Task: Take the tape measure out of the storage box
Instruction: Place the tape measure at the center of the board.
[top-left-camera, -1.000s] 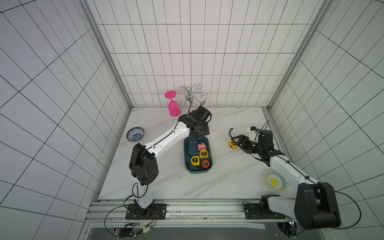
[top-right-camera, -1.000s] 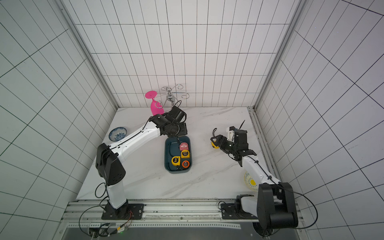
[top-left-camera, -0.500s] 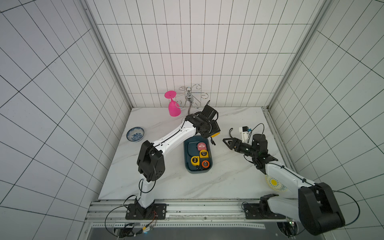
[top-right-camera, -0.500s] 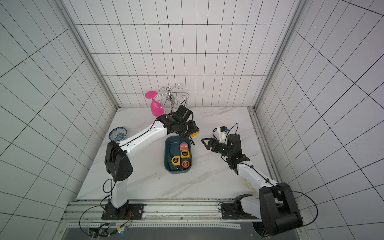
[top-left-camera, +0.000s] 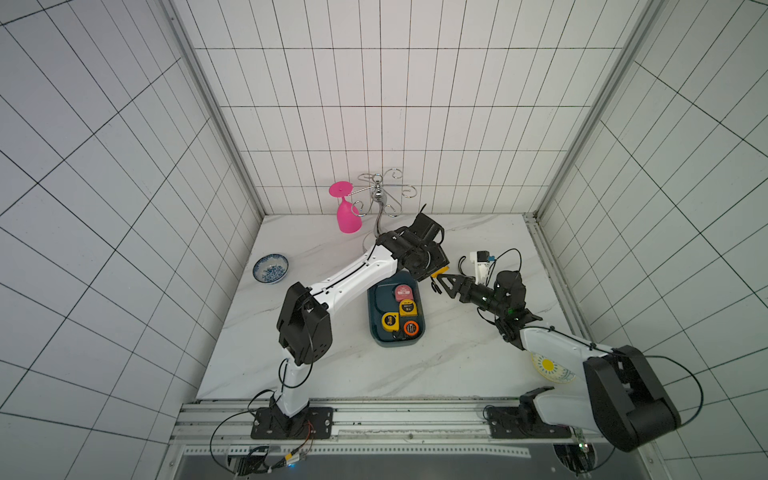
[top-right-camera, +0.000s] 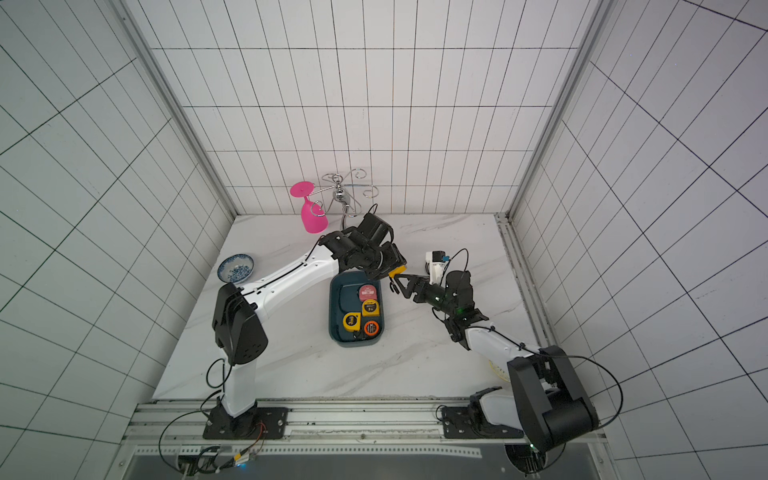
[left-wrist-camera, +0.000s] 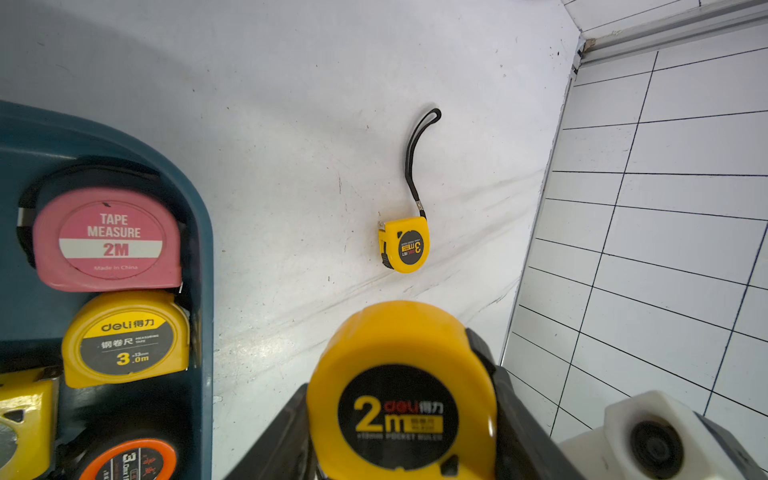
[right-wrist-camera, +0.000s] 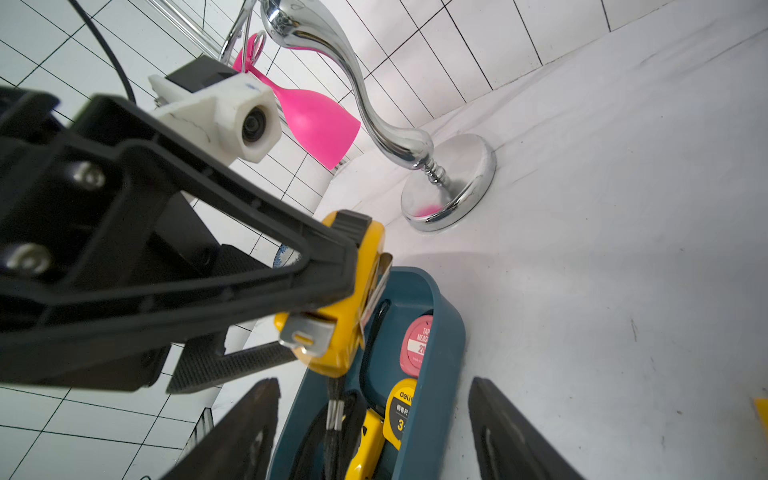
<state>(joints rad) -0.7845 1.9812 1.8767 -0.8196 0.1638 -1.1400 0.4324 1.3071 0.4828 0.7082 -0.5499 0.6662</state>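
we have the yellow 2m tape measure (left-wrist-camera: 401, 399) clamped between the jaws of the left gripper (top-left-camera: 430, 266), the pads pressing on its two narrow sides. it hangs just off the corner of the storage box (top-left-camera: 379, 301) that faces the back right corner of the tabletop (top-left-camera: 332, 365); the box itself sits near the middle. so, as we judge it, the lift is done and the step in hand is to carry the tape clear and set it down, or pass it across. the right gripper (top-left-camera: 436, 282) stands empty with its jaws apart, tips just beside the held tape and aimed at it.

to do this well, we hold the squeeze firm and move level toward the right edge of the tabletop, not downward, until the box rim is well behind. in the right wrist view a black strap (right-wrist-camera: 336, 395) hangs free below the held tape, beside the box, so it does not drag the pink tape measure (top-left-camera: 404, 293). the two grippers are very close, ready to pass the tape across. another yellow tape measure (left-wrist-camera: 405, 245) lies on bare tabletop toward the right edge; we keep ours clear of it, and part the left jaws only once the right gripper has closed on the tape.
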